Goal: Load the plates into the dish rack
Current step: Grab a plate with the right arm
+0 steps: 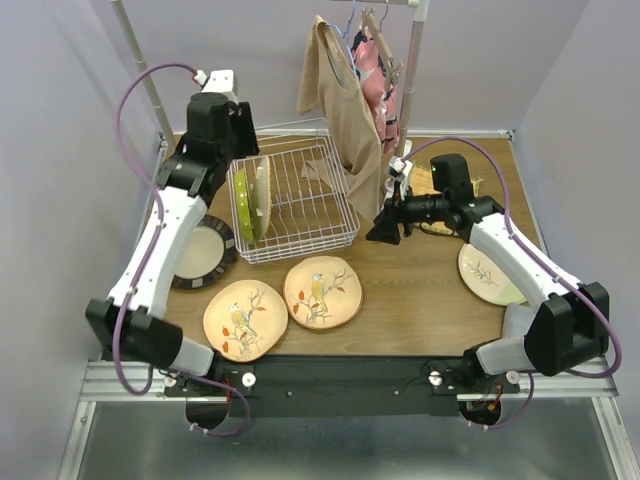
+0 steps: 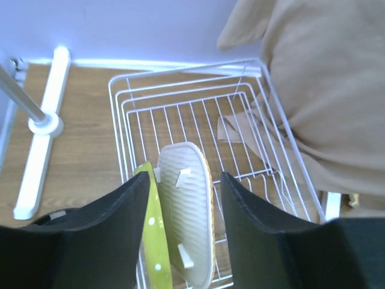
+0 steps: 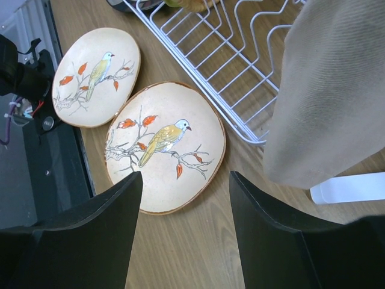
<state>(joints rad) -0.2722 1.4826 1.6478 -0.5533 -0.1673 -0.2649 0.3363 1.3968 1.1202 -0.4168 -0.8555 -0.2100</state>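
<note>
**Worktop** (image 1: 420,300): wooden. There are bare boards at the centre front and between the rack and the right-hand plate.

**Tan garment** (image 1: 340,110): hangs over the rack's right end. Both wrist views show it crowding that edge.

**Dish rack** (image 1: 305,245): white wire, at back centre-left. All slots right of the two plates are free.

**Left arm** (image 1: 160,240): runs up the left edge, with the wrist bent down over the rack's left end.

**Right arm** (image 1: 510,250): folded, with the forearm reaching left just off the rack's right front corner.

**Plates:**
- Lime plate (image 2: 153,241) and cream ribbed plate (image 2: 186,205) stand upright, side by side in the rack. The ribbing shows only in the left wrist view.
- Two bird plates (image 3: 96,75) (image 3: 165,144) lie flat in front of the rack.
- Dark-rimmed plate (image 1: 205,255) and branch-painted plate (image 1: 485,272) show clearly in the top view only.

**Left jaws:** parted above the cream plate, gripping nothing.

**Right jaws:** wide apart above bare board by the rack's right front corner, empty.
</note>
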